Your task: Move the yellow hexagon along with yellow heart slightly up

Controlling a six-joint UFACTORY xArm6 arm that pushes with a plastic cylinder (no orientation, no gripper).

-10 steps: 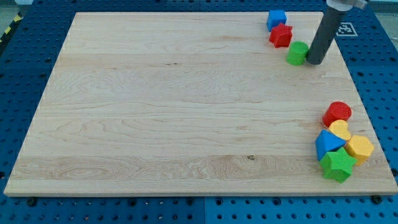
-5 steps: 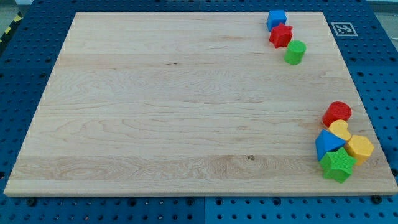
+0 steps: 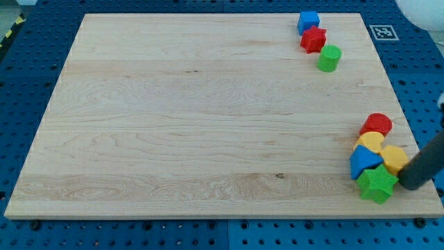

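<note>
The yellow hexagon (image 3: 393, 158) lies near the board's lower right corner, partly hidden by my rod. The yellow heart (image 3: 372, 142) sits just up-left of it, touching it. My tip (image 3: 409, 185) rests at the hexagon's lower right side, right of the green star (image 3: 377, 183). The blue triangle-like block (image 3: 363, 161) lies left of the hexagon. The red cylinder (image 3: 377, 125) sits above the heart.
At the view's top right stand a blue cube (image 3: 308, 21), a red star (image 3: 313, 39) and a green cylinder (image 3: 329, 58) in a diagonal row. The wooden board (image 3: 194, 111) ends close to the right of the cluster.
My rod left the green cylinder at the top right, went out of view, and now stands at the lower right against the yellow hexagon. The cluster has shifted slightly left.
</note>
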